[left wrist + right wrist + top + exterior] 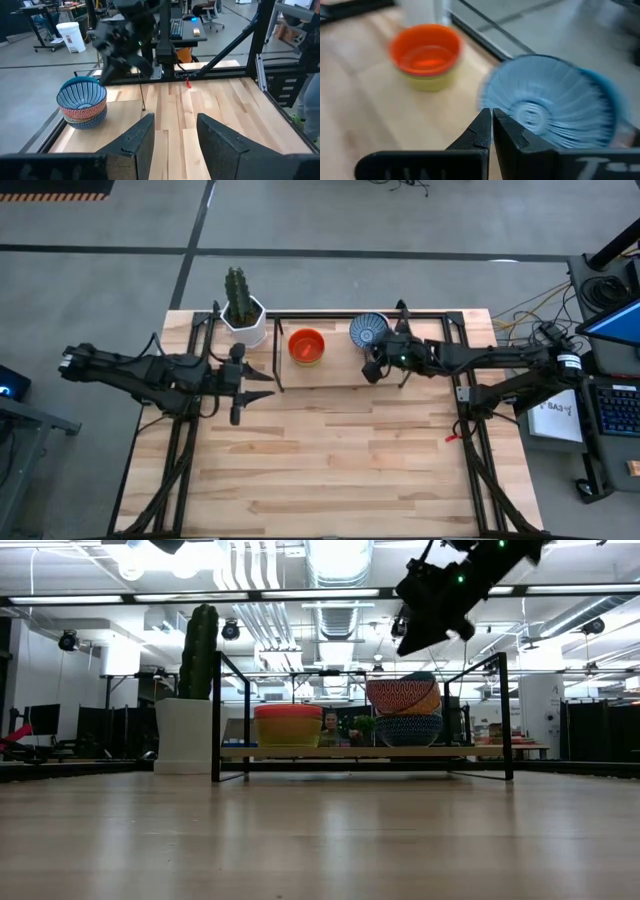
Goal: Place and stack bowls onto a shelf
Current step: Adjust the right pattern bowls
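- The white bowl with the blue radial pattern tops a stack of bowls on the right part of the shelf; below it the low view shows a red patterned bowl, a gold-toned one and a dark blue one at the bottom.
- The orange-red bowl sits nested in a yellow bowl to the left of that stack, apart from it; both look smooth and glossy.
- The shelf is a pale wood board on a thin black metal frame.
- The right gripper hangs above the shelf just beside the tall stack, its fingers pressed together on nothing.
- A white pot with a ribbed green cactus stands at the shelf's left end.
- The left gripper hovers over the tabletop left of the shelf, fingers spread apart.
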Controlling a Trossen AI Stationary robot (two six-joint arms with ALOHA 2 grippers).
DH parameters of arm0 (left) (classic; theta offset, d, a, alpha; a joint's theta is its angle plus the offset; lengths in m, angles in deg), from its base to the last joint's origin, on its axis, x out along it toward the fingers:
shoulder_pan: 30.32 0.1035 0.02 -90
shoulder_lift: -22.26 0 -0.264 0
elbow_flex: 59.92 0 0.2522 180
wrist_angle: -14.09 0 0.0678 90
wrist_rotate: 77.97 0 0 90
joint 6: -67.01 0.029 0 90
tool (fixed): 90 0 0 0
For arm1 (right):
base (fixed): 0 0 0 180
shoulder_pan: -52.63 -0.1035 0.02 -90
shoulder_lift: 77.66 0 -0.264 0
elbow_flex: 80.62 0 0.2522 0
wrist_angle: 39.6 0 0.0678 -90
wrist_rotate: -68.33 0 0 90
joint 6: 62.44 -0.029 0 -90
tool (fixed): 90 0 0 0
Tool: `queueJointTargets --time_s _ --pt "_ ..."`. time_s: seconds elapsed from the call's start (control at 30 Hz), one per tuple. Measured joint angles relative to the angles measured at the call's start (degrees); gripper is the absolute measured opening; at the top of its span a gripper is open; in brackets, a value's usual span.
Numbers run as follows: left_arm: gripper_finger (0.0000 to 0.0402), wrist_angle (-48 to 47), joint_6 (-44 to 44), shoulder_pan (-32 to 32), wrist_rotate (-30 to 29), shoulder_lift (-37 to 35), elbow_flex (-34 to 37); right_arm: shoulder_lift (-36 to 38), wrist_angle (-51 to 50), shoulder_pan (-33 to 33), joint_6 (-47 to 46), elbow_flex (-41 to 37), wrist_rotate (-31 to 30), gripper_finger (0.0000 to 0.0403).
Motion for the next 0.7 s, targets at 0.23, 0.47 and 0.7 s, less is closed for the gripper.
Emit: queueJointTargets --time_s 0.23,0.47,0.7 --pt "0.013 2.5 1.3 0.0 0.0 5.7 0.1 -2.0 -25.3 1.1 -6.0 14.7 -9.1 0.0009" --pt "0.013 10.3 5.6 1.5 0.0 14.4 0.0 -4.7 -41.2 8.1 -9.8 26.1 -3.9 0.0009" --pt "0.013 13.5 6.0 7.8 0.1 22.8 -2.7 -8.6 -43.1 18.0 -10.2 30.1 -0.3 0.0009"
